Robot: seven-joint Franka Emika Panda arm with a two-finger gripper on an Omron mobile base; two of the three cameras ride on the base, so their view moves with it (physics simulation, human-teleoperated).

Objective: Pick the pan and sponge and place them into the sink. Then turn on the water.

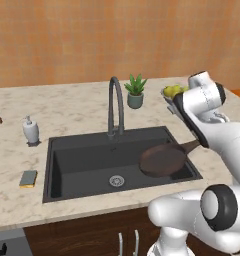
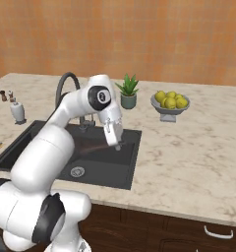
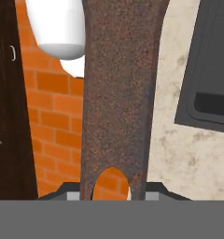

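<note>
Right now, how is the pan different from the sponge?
The pan is round and dark brown; the sponge is a small yellow block with a grey-green top. The pan is far bigger. The pan hangs over the sink, its handle held in the claw; the sponge lies on the counter left of the sink, untouched.

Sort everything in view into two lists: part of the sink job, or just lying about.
Job: pan, held by its handle in the gripper over the sink; sponge on the counter; faucet.

Lying about: soap pump, potted plant, fruit bowl, shakers.
</note>
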